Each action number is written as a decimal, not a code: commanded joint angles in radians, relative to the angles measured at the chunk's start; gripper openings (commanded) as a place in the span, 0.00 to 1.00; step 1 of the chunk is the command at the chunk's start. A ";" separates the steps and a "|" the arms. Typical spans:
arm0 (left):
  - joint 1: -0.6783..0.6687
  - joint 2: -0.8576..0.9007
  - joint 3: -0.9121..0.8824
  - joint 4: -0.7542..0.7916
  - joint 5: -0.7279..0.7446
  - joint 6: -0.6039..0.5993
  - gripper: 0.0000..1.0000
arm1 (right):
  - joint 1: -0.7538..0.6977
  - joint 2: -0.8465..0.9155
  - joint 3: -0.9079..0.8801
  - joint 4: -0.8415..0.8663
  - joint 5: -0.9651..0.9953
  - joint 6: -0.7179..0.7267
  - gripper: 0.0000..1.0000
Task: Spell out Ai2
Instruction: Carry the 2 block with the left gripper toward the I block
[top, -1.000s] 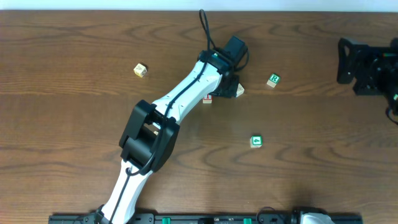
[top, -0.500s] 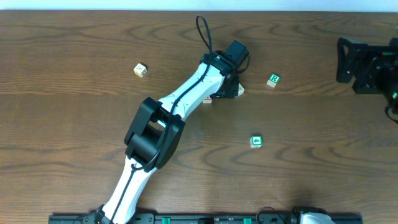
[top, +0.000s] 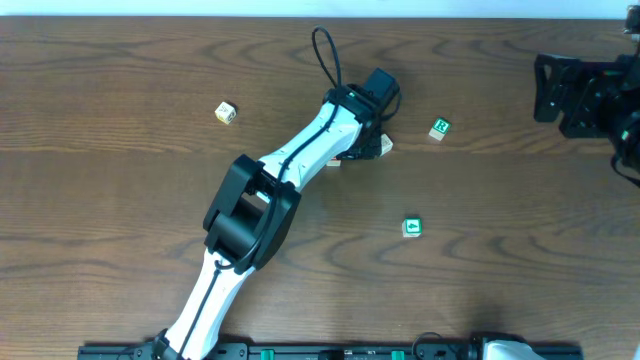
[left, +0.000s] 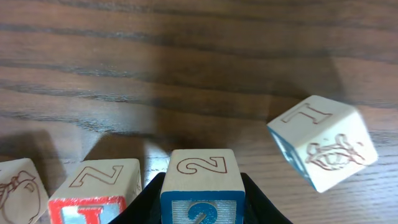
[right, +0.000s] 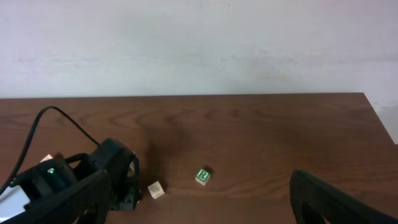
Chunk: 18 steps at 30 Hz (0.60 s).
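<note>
In the left wrist view my left gripper (left: 203, 210) is shut on a blue "2" block (left: 202, 168), low over the wood. Close on its left stands a red-faced block (left: 102, 186), and another block (left: 18, 190) sits at the left edge. A pale block (left: 323, 143) with an "I" on top lies tilted to the right, apart from the "2". In the overhead view the left gripper (top: 362, 145) is at the table's upper middle, hiding the "2". My right gripper (right: 199, 211) is open and empty at the far right (top: 585, 95).
A green "R" block (top: 439, 128) lies right of the left gripper and also shows in the right wrist view (right: 203, 176). A green block (top: 411, 227) lies nearer the front. A pale block (top: 226, 112) lies at the upper left. The left arm (top: 260, 210) crosses the table diagonally.
The left arm's elbow has swung a little to the right while the gripper stayed by the blocks. The right arm has shifted slightly left.
</note>
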 joint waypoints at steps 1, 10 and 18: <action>-0.006 0.032 0.000 -0.008 0.004 -0.001 0.06 | -0.008 -0.001 0.002 -0.001 -0.008 0.004 0.91; -0.010 0.033 0.000 -0.004 0.018 0.036 0.17 | -0.008 -0.001 0.002 -0.001 -0.008 0.005 0.91; -0.010 0.033 0.000 -0.005 0.018 0.039 0.31 | -0.008 -0.001 0.002 -0.002 -0.009 0.008 0.91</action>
